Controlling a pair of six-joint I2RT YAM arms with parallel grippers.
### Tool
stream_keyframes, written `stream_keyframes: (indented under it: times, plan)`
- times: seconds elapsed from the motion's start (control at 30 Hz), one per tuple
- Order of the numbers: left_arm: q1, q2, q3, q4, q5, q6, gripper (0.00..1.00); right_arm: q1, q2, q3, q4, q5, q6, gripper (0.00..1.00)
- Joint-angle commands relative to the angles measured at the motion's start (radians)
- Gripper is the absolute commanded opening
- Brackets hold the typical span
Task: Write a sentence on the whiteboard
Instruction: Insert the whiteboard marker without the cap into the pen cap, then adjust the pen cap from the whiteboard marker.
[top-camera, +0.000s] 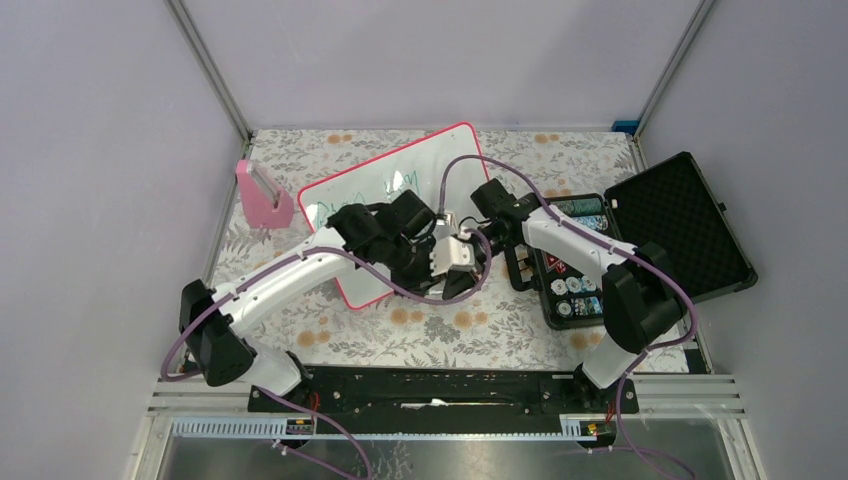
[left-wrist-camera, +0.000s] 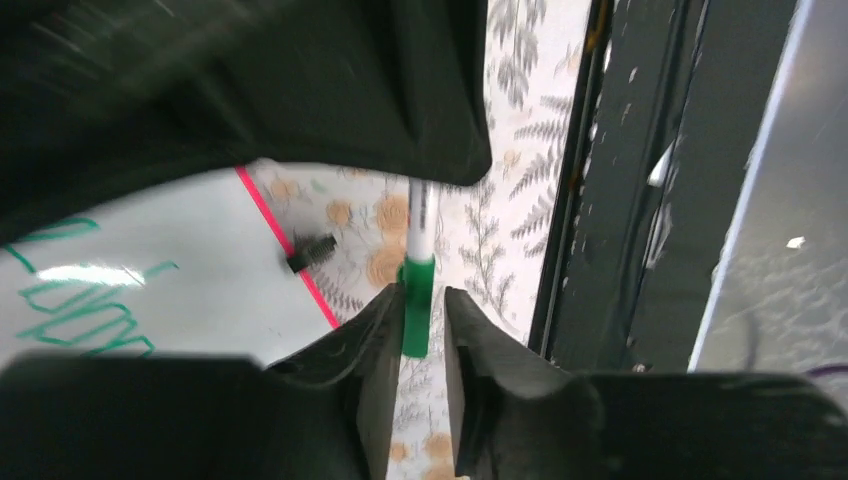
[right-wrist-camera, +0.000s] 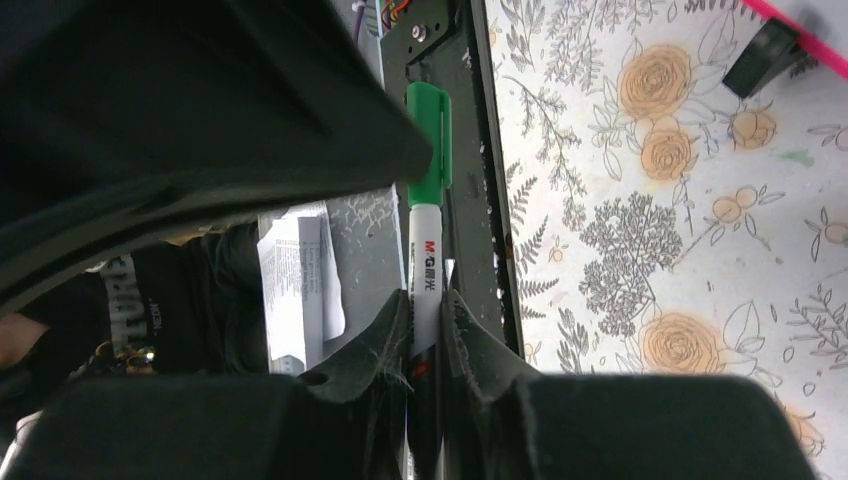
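At the near edge of the table (top-camera: 430, 335) both arm bases are bolted side by side, and the arms reach toward 12 o'clock and meet over the middle of the floral cloth.

The left gripper (left-wrist-camera: 422, 300) is slightly open around the green cap (left-wrist-camera: 418, 315) of a marker (right-wrist-camera: 425, 250). The fingers (left-wrist-camera: 375, 335) stand loosely on both sides of the cap.

The right gripper (right-wrist-camera: 425, 300) faces it from 3 o'clock. It is clamped tight on the marker's white barrel, whose printed label is plainly visible. The cap sits at the barrel's far end. So both grippers are at the same marker, one at the cap and one on the barrel, above the cloth.

Just beyond the grippers, toward 11 o'clock, lies the whiteboard (top-camera: 445, 160). It is flat on the cloth and turned askew, and the left arm covers its middle.

The sentence (left-wrist-camera: 85, 315) runs across the whiteboard in thin green scrawl. The letters are too loose to read.

A small black piece (left-wrist-camera: 310, 251) lies on the cloth, touching the board's red frame.

At 3 o'clock an open black case (top-camera: 680, 220) lies beside the right arm, its foam-lined lid swung back.

At 10 o'clock a pink stand (top-camera: 262, 197) sits just beside the board's far left corner.
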Motion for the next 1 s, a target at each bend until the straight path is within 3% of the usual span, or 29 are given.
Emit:
stream_keyframes:
  times: [0.0, 0.13, 0.3, 0.37, 0.47, 0.63, 0.8, 0.87, 0.97]
  plan:
    - [0.066, -0.057, 0.122, 0.106, 0.187, -0.015, 0.35, -0.01, -0.013, 0.056, 0.038, -0.033, 0.004, 0.0]
    - [0.217, -0.148, 0.113, 0.08, 0.337, -0.026, 0.46, -0.082, -0.05, 0.084, 0.036, -0.082, 0.009, 0.0]
    - [0.58, -0.196, 0.071, 0.126, 0.789, -0.182, 0.48, -0.113, -0.101, 0.149, 0.035, -0.111, 0.043, 0.0]
    - [0.636, -0.209, 0.019, 0.224, 0.931, -0.311, 0.48, -0.113, -0.103, 0.178, 0.047, -0.134, 0.074, 0.0]
    - [0.648, -0.25, -0.066, 0.42, 1.002, -0.509, 0.48, -0.113, -0.106, 0.167, 0.164, -0.216, 0.215, 0.0]
    - [0.647, -0.38, -0.155, 0.557, 0.907, -0.463, 0.52, -0.111, -0.16, -0.012, 0.673, -0.317, 0.688, 0.0]
    - [0.628, -0.382, -0.206, 0.558, 0.873, -0.431, 0.54, -0.098, -0.173, -0.213, 1.523, -0.358, 1.365, 0.0]
    - [0.609, -0.38, -0.21, 0.557, 0.875, -0.428, 0.55, -0.088, -0.149, -0.239, 1.715, -0.366, 1.522, 0.0]
    - [0.556, -0.369, -0.208, 0.557, 0.828, -0.418, 0.55, -0.076, -0.124, -0.243, 1.819, -0.373, 1.61, 0.0]
